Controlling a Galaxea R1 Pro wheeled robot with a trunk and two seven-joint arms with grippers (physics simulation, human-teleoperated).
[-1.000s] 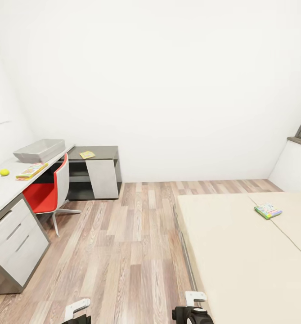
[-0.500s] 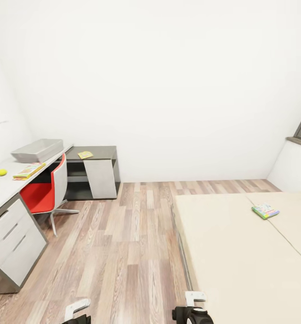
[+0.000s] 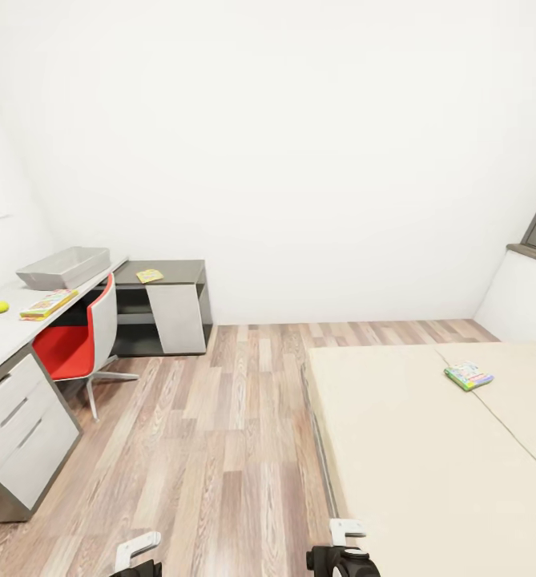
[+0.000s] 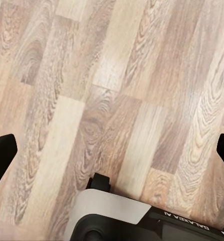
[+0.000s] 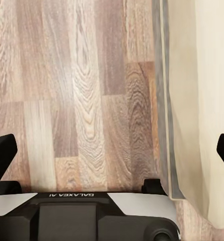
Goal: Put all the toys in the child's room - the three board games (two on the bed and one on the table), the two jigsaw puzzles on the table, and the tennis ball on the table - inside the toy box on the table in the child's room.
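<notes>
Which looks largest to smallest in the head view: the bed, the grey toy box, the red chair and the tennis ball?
1. Bed, though it is nearest the camera, which inflates it.
2. Red chair.
3. Toy box, farther away, so this rank against the chair is unsure.
4. Tennis ball, clearly smallest.

Three cameras: one high and wide, two low and close

The head view looks forward and down across the wood floor [image 3: 235, 449], the table [image 3: 11, 336] at its left and the bed [image 3: 428, 449] at its right. Both wrist views face almost straight down at the planks from close range. The right wrist view also catches what seems the bed's edge [image 5: 167, 125], shared with the head view.
</notes>
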